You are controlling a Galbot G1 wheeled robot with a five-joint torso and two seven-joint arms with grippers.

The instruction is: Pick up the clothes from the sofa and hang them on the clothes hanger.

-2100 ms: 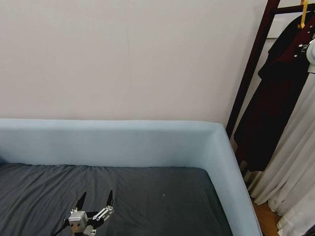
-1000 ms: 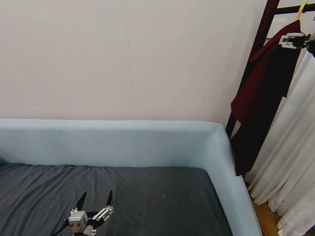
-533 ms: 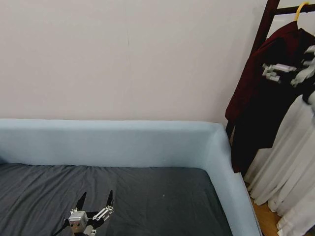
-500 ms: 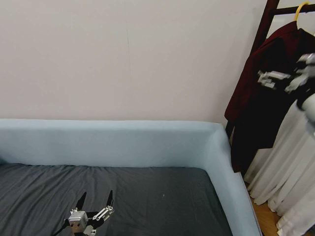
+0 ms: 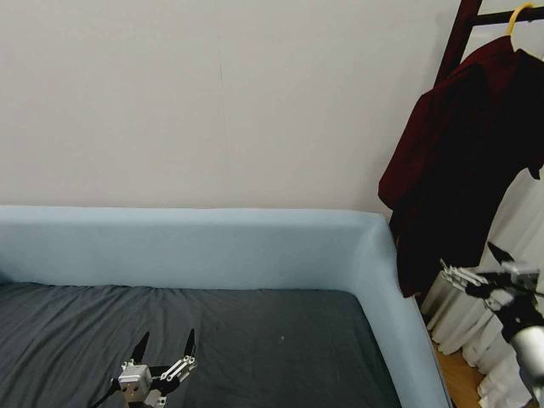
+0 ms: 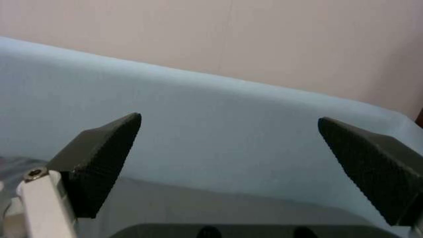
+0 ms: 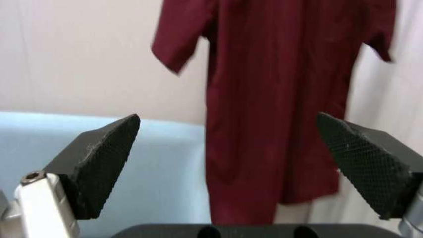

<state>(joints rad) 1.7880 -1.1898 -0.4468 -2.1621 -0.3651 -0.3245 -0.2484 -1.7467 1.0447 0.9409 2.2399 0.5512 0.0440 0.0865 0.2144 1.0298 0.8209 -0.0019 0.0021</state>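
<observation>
a dark red shirt [image 5: 459, 161] of soft, limp cloth hangs on a yellow hanger [image 5: 520, 19] at the robot's right. the hanger's hook sits at the top of a dark wooden rack [image 5: 450, 42] with a slanted post. the shirt's long axis runs straight up and down, shoulders at the top and hem at the bottom. one short sleeve juts out toward the plain pale wall [image 5: 212, 102]. the shirt drapes in loose vertical folds, and its lower edge falls just beside the corner of the sofa [image 5: 212, 246]. the sofa has a smooth, rounded, light blue back and arm. its seat is covered in a wrinkled dark grey sheet [image 5: 280, 340]. pleated white curtains [image 5: 476, 331] hang to the right of the shirt. the right gripper [image 5: 467, 259] is held out low at the right, in front of the curtains and below the shirt, touching neither. its fingers are spread wide with nothing between them, and in the right wrist view they point at the shirt. the left gripper [image 5: 167, 338] is low over the grey seat, pointing at the sofa back. its black, ridged, wedge-shaped fingers [image 6: 99, 158] are spread apart and hold nothing.
</observation>
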